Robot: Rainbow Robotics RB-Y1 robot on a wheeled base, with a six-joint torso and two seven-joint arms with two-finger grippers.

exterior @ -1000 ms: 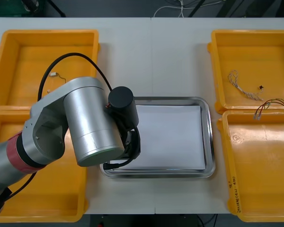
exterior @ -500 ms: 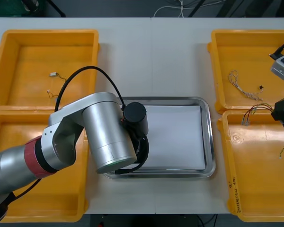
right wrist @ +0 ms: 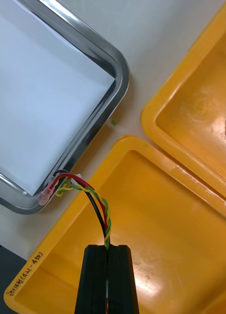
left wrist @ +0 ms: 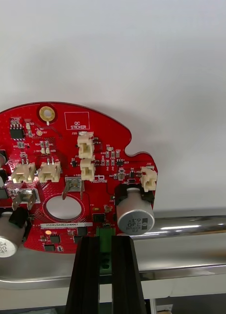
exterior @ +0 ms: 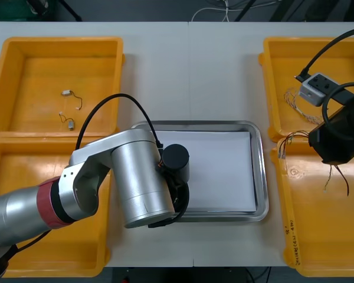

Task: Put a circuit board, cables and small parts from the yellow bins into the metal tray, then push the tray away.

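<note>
My left gripper [left wrist: 105,241] is shut on the edge of a round red circuit board [left wrist: 68,167]. The board hangs over the white inside of the metal tray [left wrist: 191,226], just past its rim. In the front view the left arm [exterior: 135,183] covers the tray's [exterior: 261,177] near left corner. My right gripper [right wrist: 108,249] is shut on a red and yellow cable [right wrist: 88,192] above the near right yellow bin [right wrist: 157,235]. The cable's plug ends [exterior: 288,141] hang close to the tray's right rim.
The far right bin [exterior: 277,71] holds a pale twisted cable [exterior: 296,103]. Small metal parts [exterior: 68,92] lie in the far left bin [exterior: 23,53]. The near left bin [exterior: 17,177] sits partly under my left arm.
My left arm has swung right and nearer over the tray's left side. My right arm has come in from the right edge, carrying the red and yellow cable leftward toward the tray.
</note>
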